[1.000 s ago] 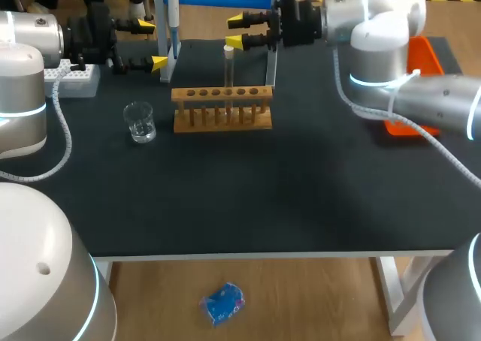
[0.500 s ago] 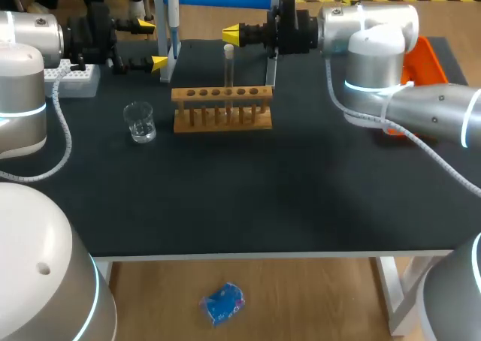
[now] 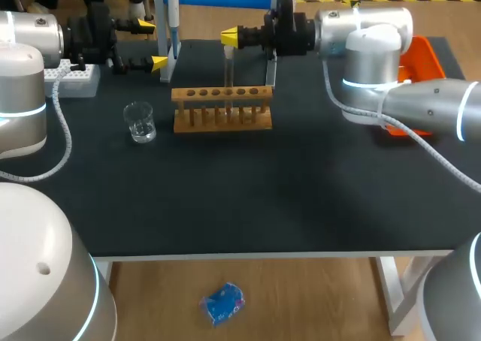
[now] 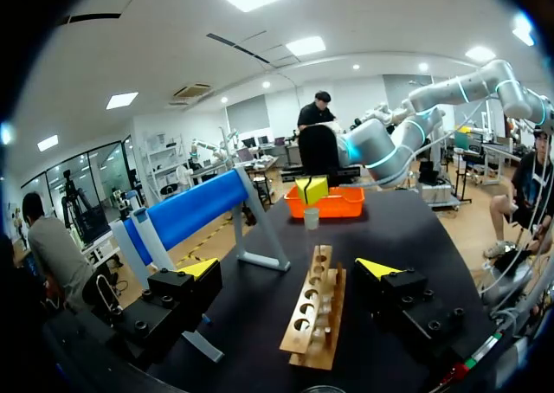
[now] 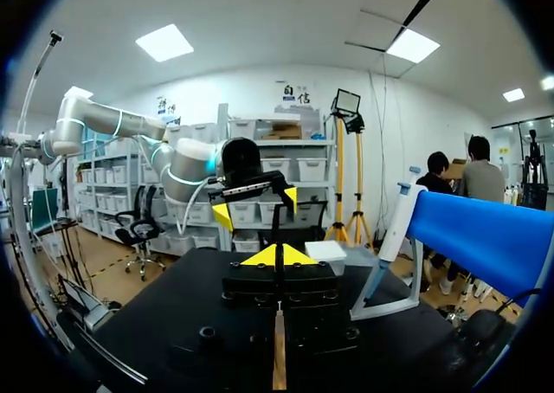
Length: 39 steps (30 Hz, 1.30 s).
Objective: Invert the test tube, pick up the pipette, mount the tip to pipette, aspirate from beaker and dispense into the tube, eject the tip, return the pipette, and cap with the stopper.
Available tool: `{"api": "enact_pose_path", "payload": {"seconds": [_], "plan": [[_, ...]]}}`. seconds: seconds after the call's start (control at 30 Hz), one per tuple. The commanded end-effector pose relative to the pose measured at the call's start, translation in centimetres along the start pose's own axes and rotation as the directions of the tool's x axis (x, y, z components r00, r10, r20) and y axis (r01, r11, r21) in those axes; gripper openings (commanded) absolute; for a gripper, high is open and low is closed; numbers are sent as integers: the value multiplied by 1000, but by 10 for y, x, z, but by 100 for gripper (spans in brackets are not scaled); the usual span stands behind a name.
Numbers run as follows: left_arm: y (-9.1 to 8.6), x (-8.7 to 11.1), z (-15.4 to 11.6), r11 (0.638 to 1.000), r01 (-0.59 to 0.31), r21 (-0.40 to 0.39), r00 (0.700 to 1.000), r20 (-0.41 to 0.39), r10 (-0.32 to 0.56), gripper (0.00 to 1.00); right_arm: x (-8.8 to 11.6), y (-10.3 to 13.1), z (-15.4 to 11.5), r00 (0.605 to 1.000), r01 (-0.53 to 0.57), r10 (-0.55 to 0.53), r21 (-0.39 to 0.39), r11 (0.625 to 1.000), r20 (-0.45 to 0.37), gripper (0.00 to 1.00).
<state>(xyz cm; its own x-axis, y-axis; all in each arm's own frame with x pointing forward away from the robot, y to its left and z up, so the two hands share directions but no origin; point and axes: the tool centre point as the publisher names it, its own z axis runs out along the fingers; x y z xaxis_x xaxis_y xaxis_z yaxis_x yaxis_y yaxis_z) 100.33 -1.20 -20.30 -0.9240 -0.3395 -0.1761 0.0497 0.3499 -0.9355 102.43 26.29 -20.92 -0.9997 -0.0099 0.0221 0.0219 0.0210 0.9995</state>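
1. Head view shows the clear glass test tube (image 3: 228, 69) standing upright in the pale wooden rack with a row of holes (image 3: 222, 108), toward the back of the black table (image 3: 263, 191).
2. The right gripper (image 3: 230, 36), reaching in level from the right, has its yellow tips drawn together at the tube's upper end; in the right wrist view (image 5: 279, 256) they meet in a single wedge. I judge it shut just above the tube's top, with nothing between the tips.
3. The left gripper (image 3: 149, 44) hangs with fingers spread beside the white-and-blue pipette (image 3: 172, 14) on its stand, holding nothing.
4. The small clear glass beaker (image 3: 140, 122) stands left of the rack, near for aspirating.
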Motion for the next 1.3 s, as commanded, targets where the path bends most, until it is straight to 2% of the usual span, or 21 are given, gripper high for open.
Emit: {"api": "enact_pose_path", "payload": {"seconds": [0.03, 1.07, 1.3], "plan": [[0, -1, -1, 1000, 1, -2, 1000, -4, -1, 100, -1, -4, 0, 1000, -1, 1, -4, 1000, -3, 0], [0, -1, -1, 1000, 1, -2, 1000, -4, -1, 100, 2, -33, 0, 999, -49, 49, 28, 998, 2, 0], [0, -1, -1, 1000, 1, -2, 1000, -4, -1, 100, 1, -26, -2, 999, -44, 44, 23, 999, 12, 0]]}}
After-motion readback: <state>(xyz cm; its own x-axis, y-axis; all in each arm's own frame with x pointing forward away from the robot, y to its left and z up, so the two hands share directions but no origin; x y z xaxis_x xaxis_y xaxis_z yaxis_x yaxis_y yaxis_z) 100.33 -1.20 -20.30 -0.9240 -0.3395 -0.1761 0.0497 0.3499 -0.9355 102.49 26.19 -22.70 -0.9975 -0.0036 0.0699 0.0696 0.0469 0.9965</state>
